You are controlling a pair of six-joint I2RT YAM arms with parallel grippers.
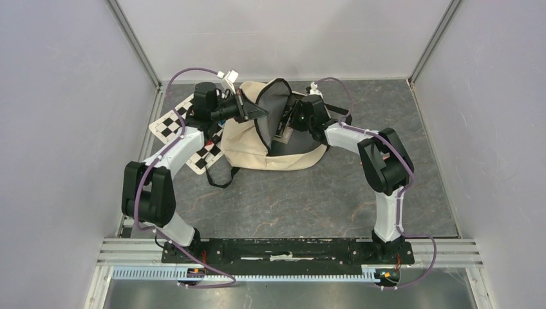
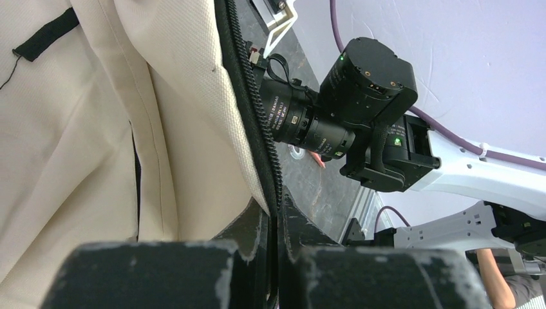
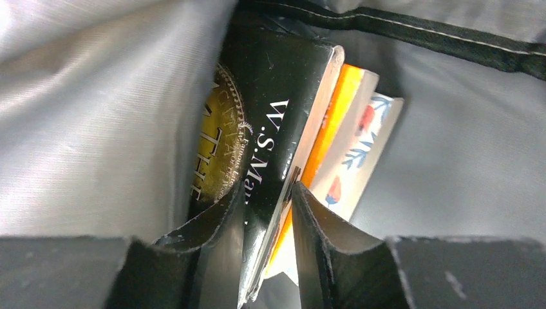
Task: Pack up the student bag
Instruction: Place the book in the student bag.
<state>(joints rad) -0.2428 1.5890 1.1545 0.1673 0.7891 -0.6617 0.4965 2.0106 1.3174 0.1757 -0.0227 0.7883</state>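
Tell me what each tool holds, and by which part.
Left tool pinches the student bag by its zippered opening edge. Right tool holds nothing, part open over the black book.

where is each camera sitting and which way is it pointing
Top external: above and behind the bases, looking down; both arms show, reaching to the student bag.
Left wrist: at the bag's rim, looking along its cream outside; left gripper pinches the zipper edge, the right arm beyond.
Right wrist: inside the bag, facing its grey lining; right gripper part open over a black book.
Shared: top and left wrist both show the bag's outside and right arm.
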